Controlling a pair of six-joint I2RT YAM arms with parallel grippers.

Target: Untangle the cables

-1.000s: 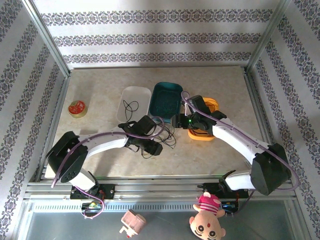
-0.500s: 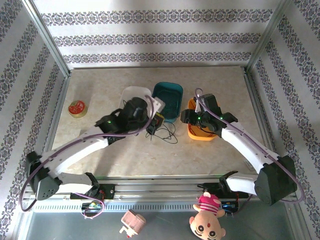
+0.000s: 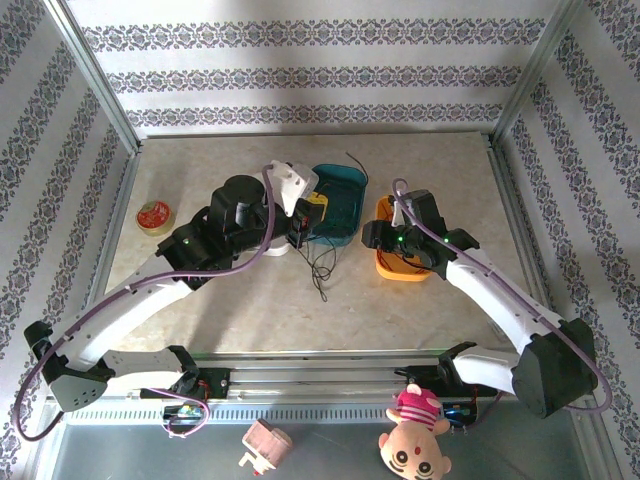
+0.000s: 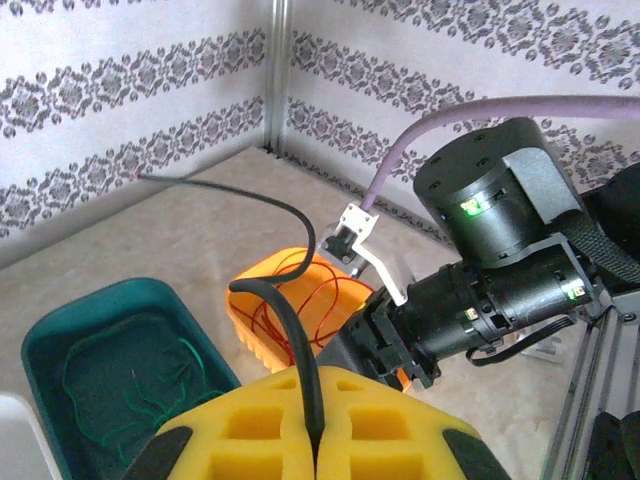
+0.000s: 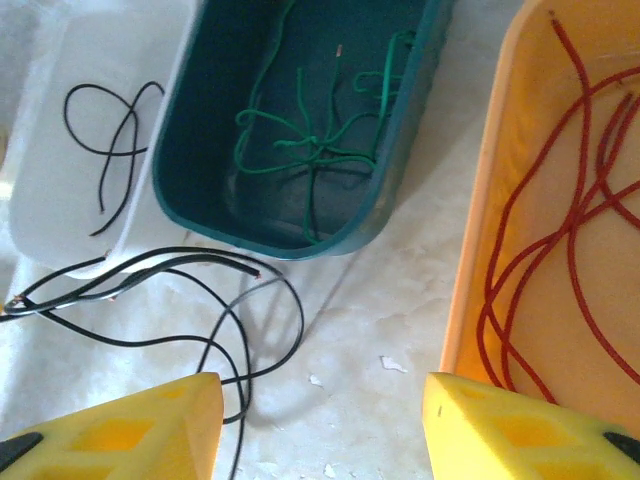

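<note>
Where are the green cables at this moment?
In the right wrist view, the green cables lie inside the teal bin, which stands between the white tray on its left and the orange bin on its right.

The beige table [image 3: 430, 160] carries a tape roll [image 3: 154, 217], a white tray [image 5: 60, 200], a teal tray [image 3: 357, 200], an orange tray [image 3: 385, 268] and black cables [image 5: 45, 293].

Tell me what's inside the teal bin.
Loosely tangled green cables lie on the floor of the teal bin. From above, the left arm covers the bin's left side, hiding anything there.
</note>
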